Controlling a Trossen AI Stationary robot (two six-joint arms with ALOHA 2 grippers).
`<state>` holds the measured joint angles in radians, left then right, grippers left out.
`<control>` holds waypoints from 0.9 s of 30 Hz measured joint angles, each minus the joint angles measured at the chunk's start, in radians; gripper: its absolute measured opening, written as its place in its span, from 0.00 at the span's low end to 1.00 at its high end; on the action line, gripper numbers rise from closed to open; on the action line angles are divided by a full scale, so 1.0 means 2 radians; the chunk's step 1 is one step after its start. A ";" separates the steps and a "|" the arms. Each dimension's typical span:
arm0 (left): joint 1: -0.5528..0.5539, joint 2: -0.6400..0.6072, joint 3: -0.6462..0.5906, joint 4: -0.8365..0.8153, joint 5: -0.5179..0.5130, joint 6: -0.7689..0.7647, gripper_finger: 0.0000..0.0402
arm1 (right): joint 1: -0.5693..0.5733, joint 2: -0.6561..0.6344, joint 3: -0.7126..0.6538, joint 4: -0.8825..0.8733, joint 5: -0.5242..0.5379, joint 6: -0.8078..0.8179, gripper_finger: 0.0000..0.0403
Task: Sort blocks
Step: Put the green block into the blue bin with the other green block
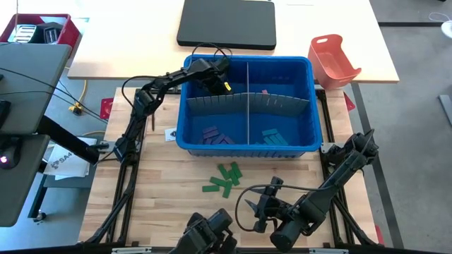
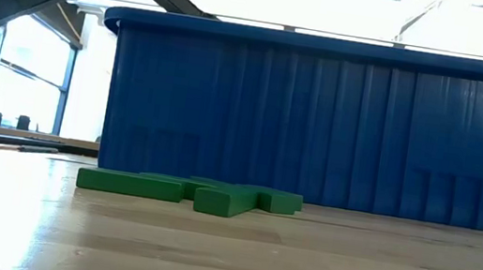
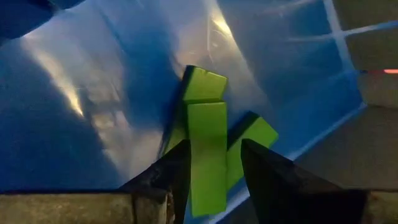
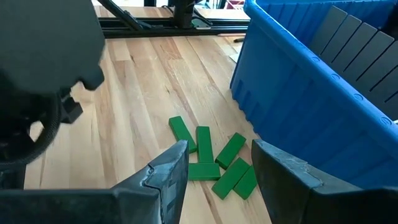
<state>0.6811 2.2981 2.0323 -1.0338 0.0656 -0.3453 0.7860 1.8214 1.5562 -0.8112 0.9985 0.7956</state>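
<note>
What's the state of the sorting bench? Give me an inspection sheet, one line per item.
Surface: wooden table carrying a blue bin with grey dividers.
Job's things: green blocks loose on the table in front of the bin; purple blocks, teal blocks and a pink block in separate compartments.
Clutter: orange-red tray and black flat case on the pale table behind.
Grippers: left gripper in the bin's far-left compartment, jaws open around a green block; right gripper to the right of the loose green blocks, jaws open, empty.
Cables: black cable looped by the left arm.
Surroundings: windows.
</note>
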 joint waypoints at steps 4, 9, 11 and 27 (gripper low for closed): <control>0.002 -0.028 -0.001 -0.005 0.010 0.020 0.34 | 0.000 0.000 0.000 0.000 0.000 0.000 0.43; 0.003 -0.108 -0.001 -0.018 0.015 0.051 0.34 | 0.000 0.000 0.000 -0.002 0.000 -0.005 0.43; -0.003 -0.148 -0.001 -0.029 0.013 0.071 0.34 | 0.000 0.000 0.000 -0.002 0.000 -0.005 0.43; -0.450 -0.509 -0.285 0.087 -0.063 0.167 0.29 | 0.000 0.000 0.000 -0.007 0.004 -0.005 0.43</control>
<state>-0.2184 1.2800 1.4622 -0.8599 -0.0611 -0.0118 0.7860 1.8214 1.5562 -0.8261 1.0058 0.7849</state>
